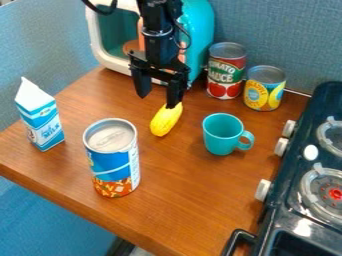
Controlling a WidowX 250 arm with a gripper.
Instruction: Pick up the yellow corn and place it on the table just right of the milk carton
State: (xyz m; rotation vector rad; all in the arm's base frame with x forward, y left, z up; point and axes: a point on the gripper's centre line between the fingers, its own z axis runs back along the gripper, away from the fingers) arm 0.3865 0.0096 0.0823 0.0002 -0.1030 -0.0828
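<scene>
The black gripper (pixel 159 97) hangs open over the back middle of the wooden table, its two fingers apart. A yellow, ridged, elongated toy (pixel 165 120) lies just below it in the view; the right fingertip overlaps the toy's upper end, and I cannot tell if they touch. Right of the toy stands a teal mug (pixel 223 134), upright, handle toward the stove. A large blue can (pixel 112 157) with an orange-red base is upright nearer the front. At the left is a blue and white milk carton (pixel 41 116).
Behind the mug stand a tomato sauce can (pixel 226 70) and a yellow pineapple can (pixel 264 88). A teal and white toy appliance (pixel 194 35) is behind the gripper. The black stove (pixel 314 172), with white knobs, borders the right side. The table's front edge (pixel 80 212) slants across the lower left.
</scene>
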